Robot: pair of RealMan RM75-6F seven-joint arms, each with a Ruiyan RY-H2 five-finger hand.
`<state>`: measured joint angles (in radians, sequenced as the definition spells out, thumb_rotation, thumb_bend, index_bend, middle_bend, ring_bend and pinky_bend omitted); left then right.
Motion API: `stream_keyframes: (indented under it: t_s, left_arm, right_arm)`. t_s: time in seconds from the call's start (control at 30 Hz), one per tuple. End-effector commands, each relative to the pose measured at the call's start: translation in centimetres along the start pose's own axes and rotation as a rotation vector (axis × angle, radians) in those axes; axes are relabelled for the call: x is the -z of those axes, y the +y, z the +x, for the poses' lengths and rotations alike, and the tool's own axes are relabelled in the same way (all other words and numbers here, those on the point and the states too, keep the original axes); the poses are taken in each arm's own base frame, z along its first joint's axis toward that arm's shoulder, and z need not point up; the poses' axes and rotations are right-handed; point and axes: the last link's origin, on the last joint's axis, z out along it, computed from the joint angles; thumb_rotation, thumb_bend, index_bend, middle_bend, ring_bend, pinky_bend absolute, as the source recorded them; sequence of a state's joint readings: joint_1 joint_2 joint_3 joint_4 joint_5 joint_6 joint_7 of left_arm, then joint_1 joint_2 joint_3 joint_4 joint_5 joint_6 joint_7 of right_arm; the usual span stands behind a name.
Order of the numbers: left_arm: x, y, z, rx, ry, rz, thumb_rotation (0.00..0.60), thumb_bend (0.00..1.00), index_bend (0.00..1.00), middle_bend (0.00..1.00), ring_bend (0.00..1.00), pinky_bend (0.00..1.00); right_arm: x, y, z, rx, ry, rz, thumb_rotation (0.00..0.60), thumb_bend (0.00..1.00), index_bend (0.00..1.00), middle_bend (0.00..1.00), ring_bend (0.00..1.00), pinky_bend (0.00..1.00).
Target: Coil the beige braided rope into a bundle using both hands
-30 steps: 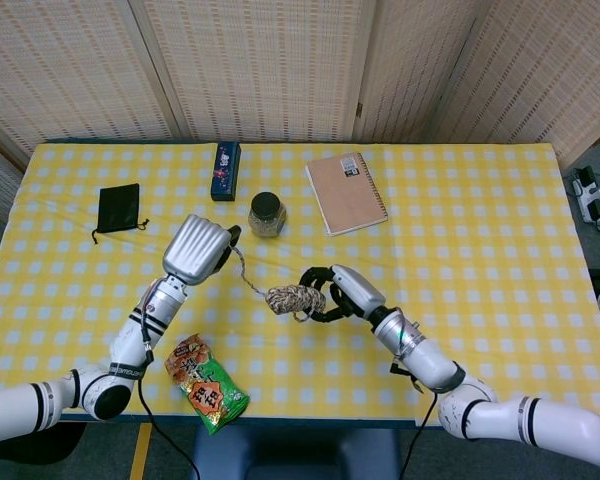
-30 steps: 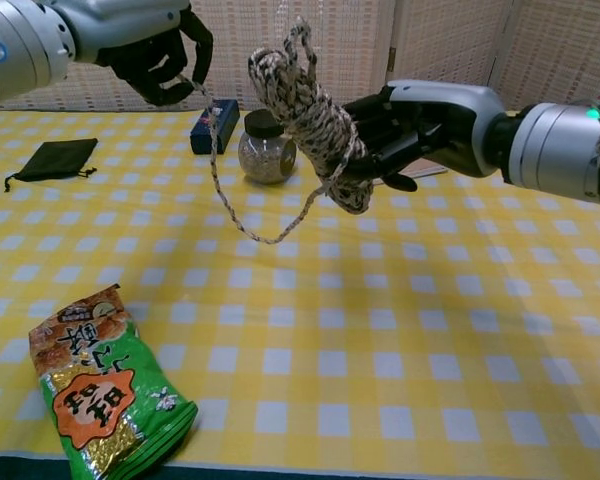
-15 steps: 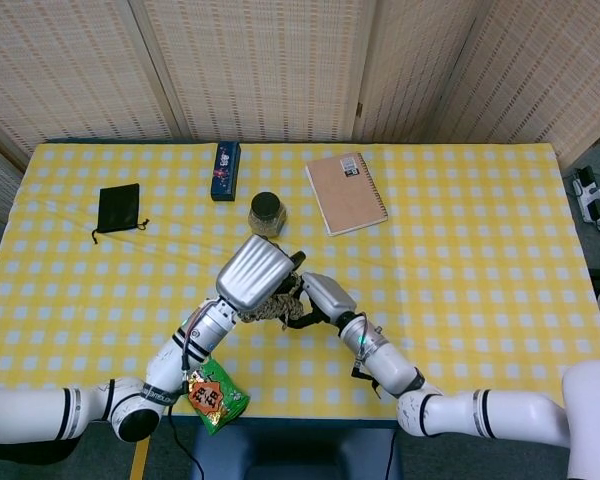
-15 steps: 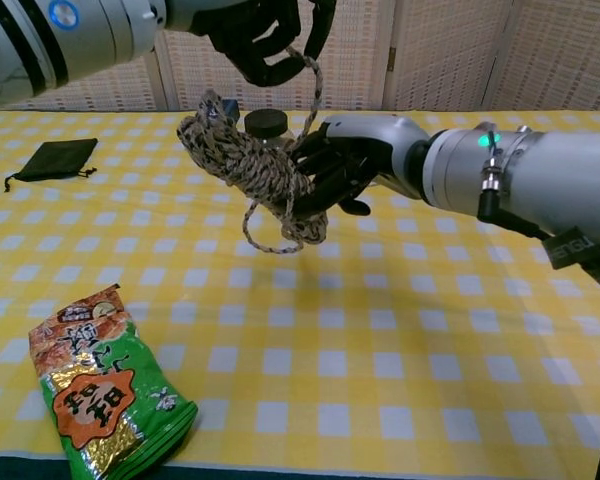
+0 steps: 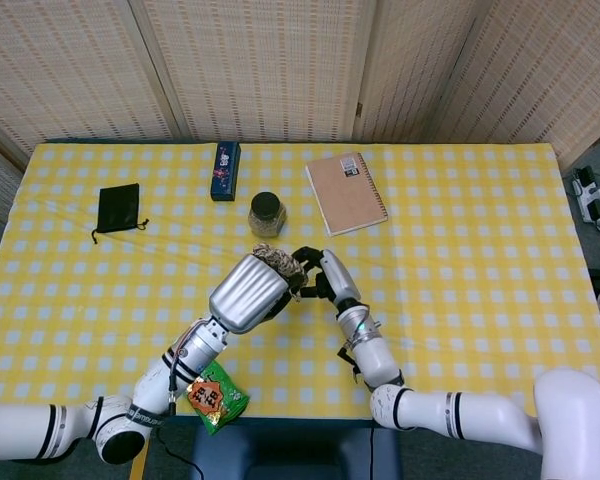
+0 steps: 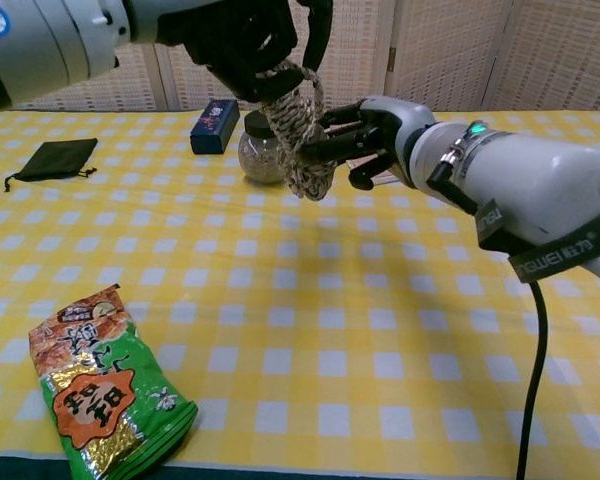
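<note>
— Holding the rope (image 6: 298, 128), are both hands on it?
— Yes. The left hand (image 6: 242, 40) holds the rope's loose end next to the top of the wound bundle. The right hand (image 6: 375, 128) grips the bundle from the side, fingertips pressed against the coils.
— Where is the bundle?
— Raised above the yellow checked table (image 6: 400, 330), in front of the jar (image 6: 256, 155).
— Anything else nearby?
— A green snack bag (image 6: 100, 390) lies at the near edge, a black pouch (image 6: 50, 157) far left.

Rough braided rope (image 6: 298, 125); glossy plastic snack bag (image 6: 100, 390)
</note>
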<state>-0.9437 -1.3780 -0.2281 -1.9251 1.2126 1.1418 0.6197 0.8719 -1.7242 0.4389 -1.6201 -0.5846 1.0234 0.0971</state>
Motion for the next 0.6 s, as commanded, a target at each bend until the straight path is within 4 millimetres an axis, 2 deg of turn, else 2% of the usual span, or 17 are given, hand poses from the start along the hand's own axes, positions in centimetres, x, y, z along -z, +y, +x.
stream_keyframes:
  t_s: [0.03, 0.27, 0.6]
  left_arm:
    - [1.5, -1.6, -0.4, 0.019, -0.005, 0.034, 0.600, 0.56, 0.64, 0.87, 0.82, 0.81]
    - [4.7, -5.9, -1.8, 0.070, -0.046, 0.148, 0.600, 0.56, 0.64, 0.87, 0.82, 0.81]
    - [7.6, -11.0, -4.0, 0.088, -0.099, 0.294, 0.600, 0.55, 0.65, 0.87, 0.82, 0.81]
  right_arm:
    - [-0.2, 0.4, 2.1, -0.116, 0.067, 0.013, 0.600, 0.40, 0.99, 0.85, 0.91, 0.86]
    - [0.1, 1.3, 5.6, -0.271, 0.103, 0.020, 0.600, 0.40, 0.99, 0.85, 0.91, 0.86]
    - [0.7, 2.3, 8.5, -0.332, 0.100, 0.022, 0.600, 0.40, 0.99, 0.85, 0.91, 0.86]
